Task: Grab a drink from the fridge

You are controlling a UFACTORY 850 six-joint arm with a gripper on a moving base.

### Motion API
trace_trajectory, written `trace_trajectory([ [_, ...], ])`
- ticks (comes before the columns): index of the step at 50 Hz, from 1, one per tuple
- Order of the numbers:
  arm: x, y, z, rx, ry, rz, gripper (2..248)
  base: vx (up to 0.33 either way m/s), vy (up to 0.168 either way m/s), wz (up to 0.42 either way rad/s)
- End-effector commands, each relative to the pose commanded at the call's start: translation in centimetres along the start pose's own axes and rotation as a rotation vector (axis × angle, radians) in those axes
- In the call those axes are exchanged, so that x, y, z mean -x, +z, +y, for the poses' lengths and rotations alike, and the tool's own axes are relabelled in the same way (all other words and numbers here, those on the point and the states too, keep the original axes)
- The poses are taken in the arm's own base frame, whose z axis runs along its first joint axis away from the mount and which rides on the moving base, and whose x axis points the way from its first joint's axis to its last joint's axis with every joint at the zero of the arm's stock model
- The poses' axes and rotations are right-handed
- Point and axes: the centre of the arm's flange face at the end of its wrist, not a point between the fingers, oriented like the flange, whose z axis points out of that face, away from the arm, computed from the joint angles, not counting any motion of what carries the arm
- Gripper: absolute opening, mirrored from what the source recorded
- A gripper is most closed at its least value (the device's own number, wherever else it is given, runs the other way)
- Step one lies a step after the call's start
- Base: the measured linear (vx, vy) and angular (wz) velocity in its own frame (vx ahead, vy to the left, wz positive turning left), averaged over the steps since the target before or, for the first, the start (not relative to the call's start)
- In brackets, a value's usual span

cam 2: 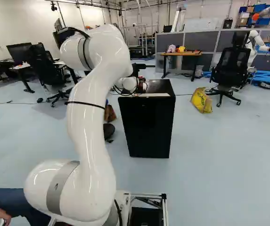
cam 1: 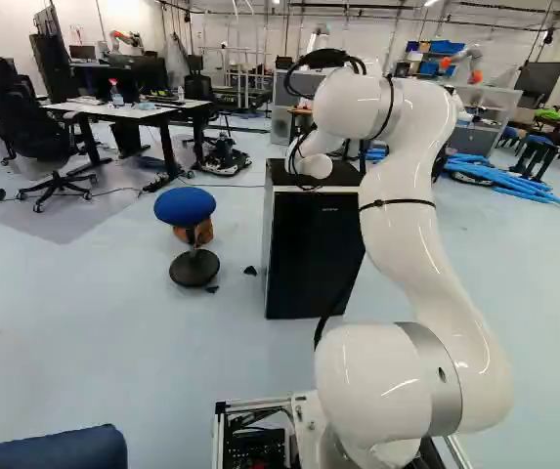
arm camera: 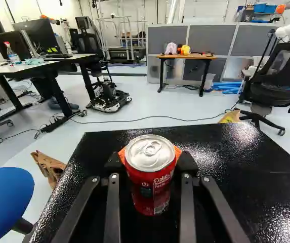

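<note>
"What have the jaws got?"

"A red drink can [arm camera: 150,190]. The gripper [cam 2: 138,69] has closed in on it from both sides, so the fingers stand a can's width apart, orange pads [arm camera: 122,154] pressed against it."

"Upright?"

"Upright, silver lid on top, the pull tab flat. It's over the black top of the fridge [cam 1: 309,254]. Whether its base touches that top, I can't tell from here."

"And the arm?"

"The white arm [cam 1: 421,225] rises from its base, bends over high up and brings the wrist down by the fridge top. Black cables loop around that end."

"What's around the fridge?"

"On its left, a stool with a round blue seat [cam 1: 186,205], and a crumpled brown bag [arm camera: 48,167] on the floor near it. Off to the right there's a yellow bag [cam 2: 201,100], slumped on the floor just beside a black office chair [cam 2: 231,61]."

"Farther back?"

"A small wooden-topped table [arm camera: 188,56] against grey partitions [arm camera: 208,40], with a pink thing and a yellow one on it. White-topped desks [cam 1: 133,110] over on the left. To the right, blue tubes [cam 1: 504,181] lie on the floor, and another robot [cam 2: 256,41] stands behind that chair."
</note>
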Motion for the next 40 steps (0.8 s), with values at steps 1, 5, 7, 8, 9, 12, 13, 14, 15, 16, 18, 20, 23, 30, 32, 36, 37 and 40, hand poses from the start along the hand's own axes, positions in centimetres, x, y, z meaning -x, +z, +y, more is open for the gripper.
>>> trace_trajectory([
  [1,0.0,0.0,0.0,0.0,0.0,0.0,100,0.0,0.0,0.0],
  [5,0.0,0.0,0.0,0.0,0.0,0.0,100,0.0,0.0,0.0],
  [7,0.0,0.0,0.0,0.0,0.0,0.0,100,0.0,0.0,0.0],
  [8,0.0,0.0,0.0,0.0,0.0,0.0,100,0.0,0.0,0.0],
  [9,0.0,0.0,0.0,0.0,0.0,0.0,100,0.0,0.0,0.0],
  [12,-0.1,0.0,0.0,0.0,0.0,0.002,100,0.0,0.0,0.0],
  [13,-0.2,-0.1,0.0,0.0,0.0,0.003,100,0.0,0.0,0.0],
  [14,-0.3,-0.1,0.0,0.0,0.0,0.004,100,0.0,0.0,0.0],
  [15,-0.4,-0.1,0.0,0.0,0.0,0.005,100,0.0,0.0,0.0],
  [16,-0.5,-0.1,0.0,0.0,0.0,0.006,100,0.0,0.0,0.0],
  [18,-0.6,-0.2,0.0,0.0,0.0,0.009,100,0.0,0.0,0.0],
  [20,-0.9,-0.3,0.0,0.0,0.0,0.012,100,0.0,0.0,0.0],
  [23,-1.2,-0.4,0.0,0.0,0.0,0.016,100,0.0,0.0,0.0],
  [30,-2.0,-0.6,0.0,0.0,0.0,0.027,100,0.0,0.0,0.0],
  [32,-2.2,-0.7,0.0,0.0,0.0,0.03,100,0.0,0.0,0.0],
  [36,-2.7,-0.8,0.0,-0.001,0.0,0.037,100,0.0,0.0,0.0],
  [37,-2.8,-0.9,0.0,-0.001,0.0,0.038,100,0.0,0.0,0.0],
  [40,-3.1,-1.0,0.0,-0.001,0.001,0.043,100,0.0,0.0,0.0],
])
